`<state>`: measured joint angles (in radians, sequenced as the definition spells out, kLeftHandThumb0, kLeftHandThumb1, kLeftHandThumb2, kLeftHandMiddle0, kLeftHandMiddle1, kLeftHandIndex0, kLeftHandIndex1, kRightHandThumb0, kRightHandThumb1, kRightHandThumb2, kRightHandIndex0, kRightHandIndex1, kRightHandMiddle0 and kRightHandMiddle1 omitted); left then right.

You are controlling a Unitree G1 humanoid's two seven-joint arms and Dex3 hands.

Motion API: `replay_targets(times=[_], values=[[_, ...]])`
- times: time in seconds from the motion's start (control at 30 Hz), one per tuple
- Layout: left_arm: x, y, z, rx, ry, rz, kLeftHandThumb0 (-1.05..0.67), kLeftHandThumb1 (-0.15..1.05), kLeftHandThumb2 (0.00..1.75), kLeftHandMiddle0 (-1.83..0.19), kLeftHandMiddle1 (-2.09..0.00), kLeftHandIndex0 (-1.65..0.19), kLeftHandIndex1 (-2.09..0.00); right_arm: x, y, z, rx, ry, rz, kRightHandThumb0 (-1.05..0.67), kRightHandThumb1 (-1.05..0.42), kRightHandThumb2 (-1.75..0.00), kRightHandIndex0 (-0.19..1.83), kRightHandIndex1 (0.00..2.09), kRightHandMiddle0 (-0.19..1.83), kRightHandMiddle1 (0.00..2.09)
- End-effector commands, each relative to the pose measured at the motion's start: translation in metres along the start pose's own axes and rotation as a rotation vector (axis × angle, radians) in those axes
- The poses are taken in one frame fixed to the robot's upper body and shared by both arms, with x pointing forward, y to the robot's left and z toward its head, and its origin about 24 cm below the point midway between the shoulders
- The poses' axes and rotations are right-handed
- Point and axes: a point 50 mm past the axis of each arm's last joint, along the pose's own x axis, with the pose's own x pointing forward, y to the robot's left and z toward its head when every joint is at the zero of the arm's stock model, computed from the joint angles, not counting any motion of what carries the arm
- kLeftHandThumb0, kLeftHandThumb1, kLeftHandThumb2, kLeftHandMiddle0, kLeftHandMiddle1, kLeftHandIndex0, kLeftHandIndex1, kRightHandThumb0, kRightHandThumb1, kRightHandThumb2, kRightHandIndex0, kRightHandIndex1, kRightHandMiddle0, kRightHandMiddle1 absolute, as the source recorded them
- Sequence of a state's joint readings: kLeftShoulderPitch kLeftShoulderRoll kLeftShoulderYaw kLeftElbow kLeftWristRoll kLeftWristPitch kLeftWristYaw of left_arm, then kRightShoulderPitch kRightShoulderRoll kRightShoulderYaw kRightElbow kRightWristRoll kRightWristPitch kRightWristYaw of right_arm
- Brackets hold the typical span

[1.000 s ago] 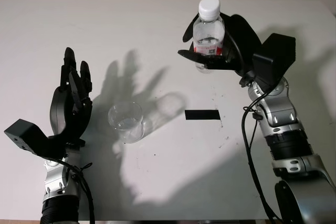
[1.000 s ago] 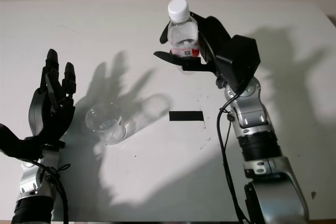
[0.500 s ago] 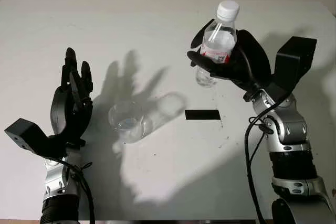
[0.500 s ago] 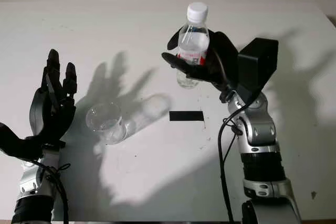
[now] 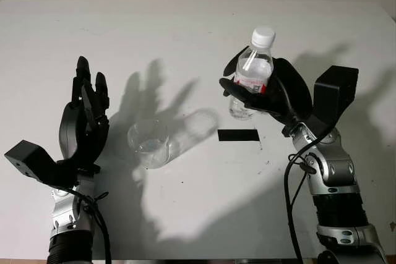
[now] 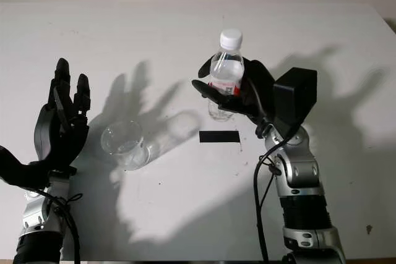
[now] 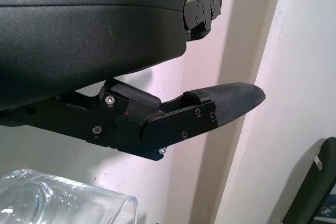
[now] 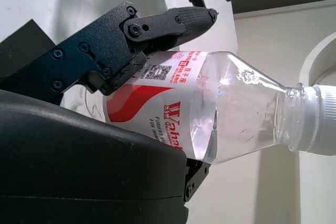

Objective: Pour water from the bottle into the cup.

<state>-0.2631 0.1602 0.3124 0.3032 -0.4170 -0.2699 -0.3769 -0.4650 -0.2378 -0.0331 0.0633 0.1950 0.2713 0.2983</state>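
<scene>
A clear plastic water bottle point(image 5: 252, 77) with a white cap and a red and white label point(image 8: 157, 103) stands upright, a little tilted, above the table's middle right. My right hand point(image 5: 272, 94) is shut on the bottle around its label. A clear empty cup point(image 5: 148, 143) stands on the white table point(image 5: 198, 214) left of the middle, its rim point(image 7: 58, 200) close to my left hand. My left hand point(image 5: 86, 119) is open, held upright just left of the cup and apart from it.
A short strip of black tape point(image 5: 238, 135) lies on the table to the right of the cup. Dark shadows of both hands fall across the table.
My right hand has carried the bottle from the far middle of the table nearer to me and lower. The left hand and the cup have not moved.
</scene>
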Motion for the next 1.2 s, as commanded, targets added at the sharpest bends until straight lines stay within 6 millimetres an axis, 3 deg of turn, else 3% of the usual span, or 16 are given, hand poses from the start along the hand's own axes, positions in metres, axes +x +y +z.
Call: replay_targets(times=[0.0, 0.8, 1.17], values=[[-0.010, 0.004, -0.009, -0.002, 0.044, 0.021, -0.76, 1.05, 0.69, 0.19, 0.00, 0.19, 0.00, -0.003, 0.002, 0.004, -0.014, -0.003, 0.013, -0.38, -1.05, -0.53, 1.25, 2.09, 0.98, 2.09], [-0.010, 0.005, -0.007, -0.014, 0.042, 0.027, -0.77, 1.05, 0.66, 0.19, 0.00, 0.19, 0.00, -0.008, 0.012, -0.029, 0.024, 0.102, 0.023, -0.42, -1.05, -0.55, 1.35, 2.09, 1.07, 2.09], [-0.009, 0.006, -0.006, 0.001, 0.045, 0.027, -0.77, 1.05, 0.67, 0.19, 0.00, 0.19, 0.00, -0.010, 0.012, -0.046, -0.094, 0.098, 0.020, -0.48, -1.05, -0.51, 1.20, 2.09, 0.97, 2.09]])
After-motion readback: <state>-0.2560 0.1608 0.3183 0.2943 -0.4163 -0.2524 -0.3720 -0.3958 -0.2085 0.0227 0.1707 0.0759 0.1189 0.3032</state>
